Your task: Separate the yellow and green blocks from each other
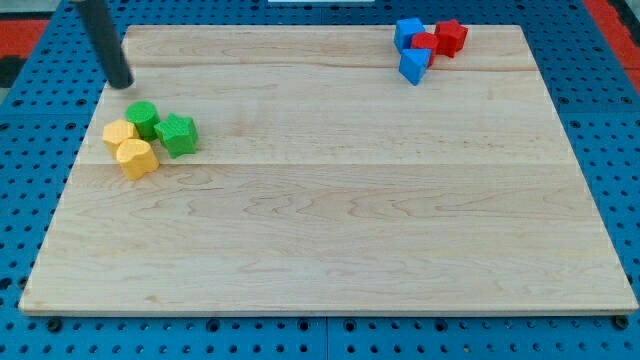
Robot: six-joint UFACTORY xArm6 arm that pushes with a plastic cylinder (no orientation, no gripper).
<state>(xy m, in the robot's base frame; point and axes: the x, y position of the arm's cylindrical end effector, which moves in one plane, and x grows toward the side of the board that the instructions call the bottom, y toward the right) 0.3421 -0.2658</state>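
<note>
Nearest the view's bottom lies the bare front edge of the pale wooden desk [330, 300], which rests on a blue pegboard [30, 200]. Over at the view's left sits a tight cluster of four small blocks: a yellow heart-like block [136, 158] lowest, a second yellow block [118, 134] just above and left of it, a round green block [142, 118] at the top, and a green star-shaped block [177, 135] on the right. All four appear to touch or nearly touch; I cannot tell whether any gaps separate them. The tool is only a straight dark rod, with nothing to open or close, and my tip [122, 84] stands on the desk just above the round green block, near it but apart. The rod leans up toward the view's left and is cut off by the top edge. Far away at the view's top right, two blue blocks [412, 62] and two red blocks [450, 37] huddle together, their shapes hard to make out.
</note>
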